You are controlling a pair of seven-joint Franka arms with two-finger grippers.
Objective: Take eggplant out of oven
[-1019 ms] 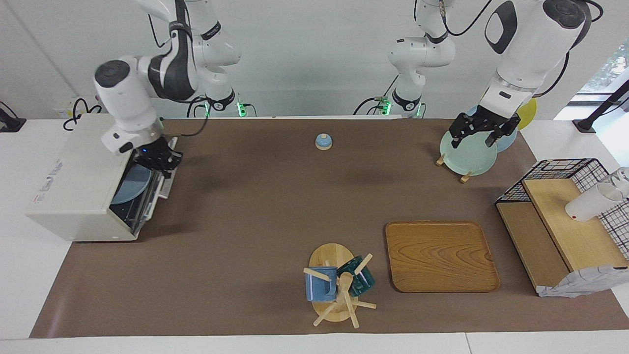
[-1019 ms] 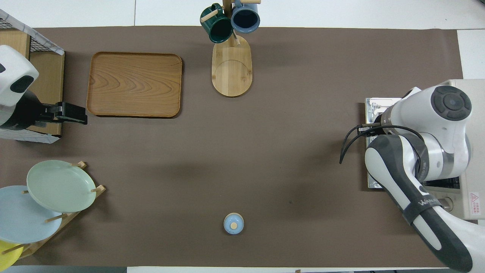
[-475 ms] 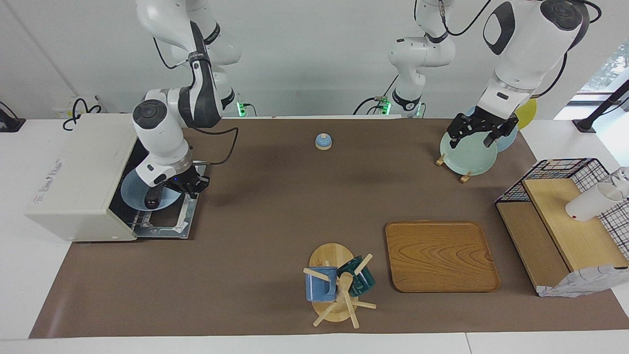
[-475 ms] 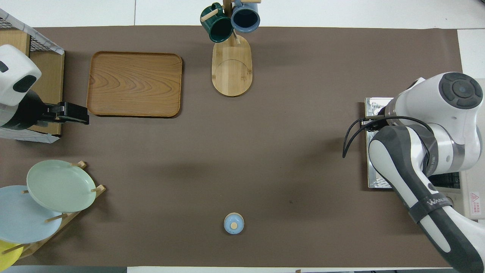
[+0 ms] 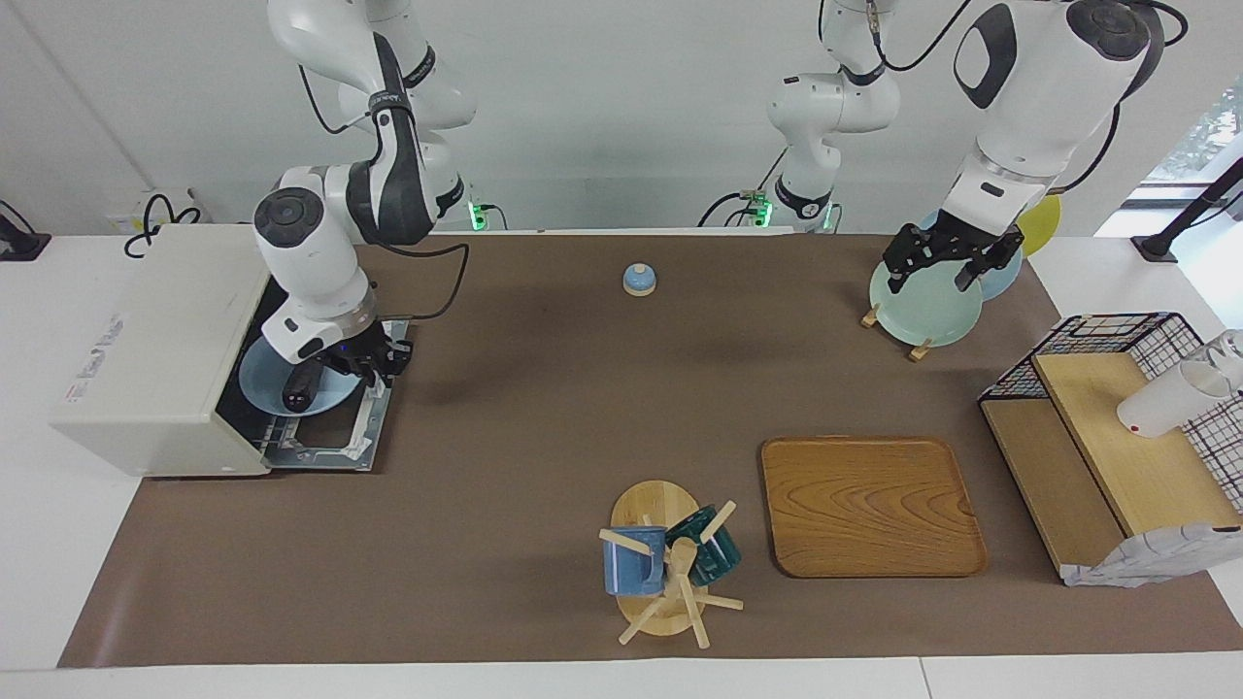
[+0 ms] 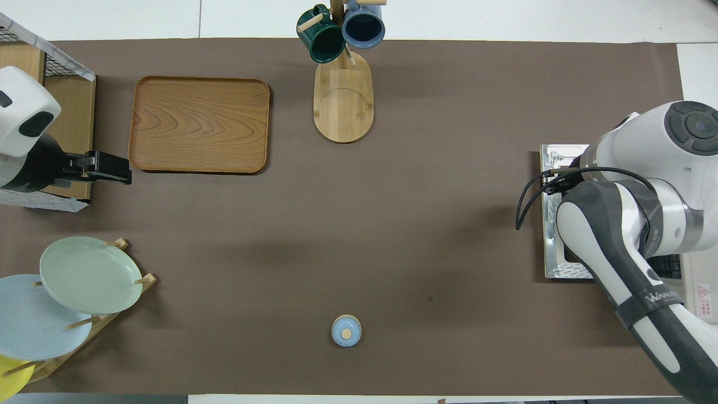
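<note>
The cream-white oven [image 5: 155,349] stands at the right arm's end of the table with its door [image 5: 335,437] folded down flat. Inside it, a dark eggplant [image 5: 297,390] lies on a pale blue plate [image 5: 262,374]. My right gripper [image 5: 379,365] hangs low over the open door's outer edge, beside the plate and apart from the eggplant. In the overhead view the right arm covers the eggplant and only the door [image 6: 555,160] shows. My left gripper [image 5: 937,267] waits open between the plate rack and the wooden shelves, holding nothing.
A plate rack with a green plate [image 5: 923,309] stands near the left arm. A small blue bell [image 5: 639,280], a wooden tray [image 5: 872,505], a mug tree [image 5: 668,563] and a wire basket with wooden shelves [image 5: 1107,456] are also on the brown mat.
The oven door has swung from nearly upright down to flat, drawn by my right gripper, and the plate with the eggplant came into sight. The left arm barely moved.
</note>
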